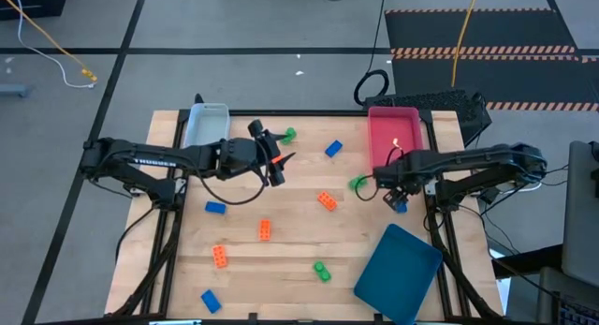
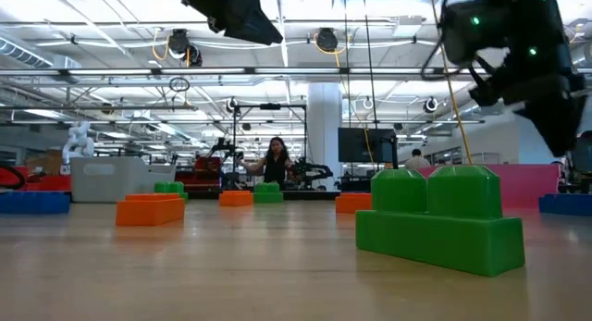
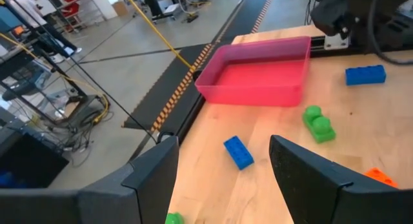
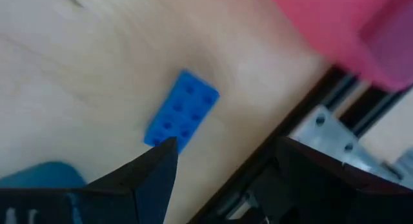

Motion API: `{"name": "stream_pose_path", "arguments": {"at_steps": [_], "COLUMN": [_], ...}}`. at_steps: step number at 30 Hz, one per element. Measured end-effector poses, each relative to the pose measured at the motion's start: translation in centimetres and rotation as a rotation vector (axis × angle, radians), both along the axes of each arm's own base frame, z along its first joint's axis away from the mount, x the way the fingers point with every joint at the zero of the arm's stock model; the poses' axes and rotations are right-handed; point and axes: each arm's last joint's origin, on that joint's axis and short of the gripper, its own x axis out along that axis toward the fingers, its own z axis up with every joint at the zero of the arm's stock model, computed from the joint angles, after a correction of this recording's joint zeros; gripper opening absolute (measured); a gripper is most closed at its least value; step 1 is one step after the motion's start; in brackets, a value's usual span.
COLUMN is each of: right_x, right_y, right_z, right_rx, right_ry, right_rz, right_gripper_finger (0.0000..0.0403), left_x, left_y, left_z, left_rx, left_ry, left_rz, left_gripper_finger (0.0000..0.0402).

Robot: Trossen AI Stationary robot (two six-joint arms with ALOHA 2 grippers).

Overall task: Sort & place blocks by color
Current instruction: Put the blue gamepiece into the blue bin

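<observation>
Left gripper (image 1: 274, 156): hanging over the far-middle of the table (image 1: 281, 269), fingers (image 3: 155, 169) spread apart with nothing between them. Left wrist view looks straight through the gap at a blue block on the wood.

Right gripper (image 1: 398, 196): down low just in front of the pink tray (image 1: 394, 128), near the table's right edge. Fingers (image 4: 155, 169) apart here too, not gripping anything.

Blue block under the right gripper (image 4: 182, 110): lying flat on the wood, studs up, right beside one fingertip but loose, as far as I can tell.

Other blue blocks: one out in the open near the pink tray (image 1: 333, 149), one left of centre (image 1: 215, 208), one at the front-left corner (image 1: 210, 300).

Green blocks: one just beyond the left gripper near the far edge (image 1: 289, 134), one beside the right arm (image 1: 358, 184), one toward the front (image 1: 321, 270). That front one is the biggest block in the low view.

Orange blocks: one mid-table (image 1: 326, 200), one a bit left of it (image 1: 265, 229), one farther front-left (image 1: 219, 257).

Trays: pink one at far right is empty. Pale-blue tray (image 1: 206, 126) at far left. Dark-teal tray (image 1: 398, 273) tilted at front right.

Background: a person (image 2: 275, 161) standing way back in the room.
</observation>
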Motion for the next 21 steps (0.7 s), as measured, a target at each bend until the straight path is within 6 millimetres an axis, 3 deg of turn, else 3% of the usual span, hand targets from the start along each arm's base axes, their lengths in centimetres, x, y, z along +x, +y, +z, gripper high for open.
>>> {"name": "stream_pose_path", "arguments": {"at_steps": [8, 17, 21], "right_x": [0.8, 1.2, 1.2], "right_y": [0.3, 0.5, 0.6], "right_z": [-0.8, -1.0, -2.2], "right_rx": [-0.024, -0.028, -0.019], "right_ry": [-0.107, -0.111, -0.097], "right_rz": [-0.047, -0.063, -0.092], "right_gripper_finger": [0.0262, 0.0279, 0.0279], "left_x": [0.0, 0.0, 0.0], "left_y": [0.0, 0.0, 0.0], "left_z": [0.0, 0.0, 0.0], "left_rx": [0.000, 0.005, 0.019], "left_ry": [0.000, 0.004, 0.013], "left_rz": [0.000, -0.001, -0.006], "left_gripper_finger": [0.0246, 0.0246, 0.0245]}}
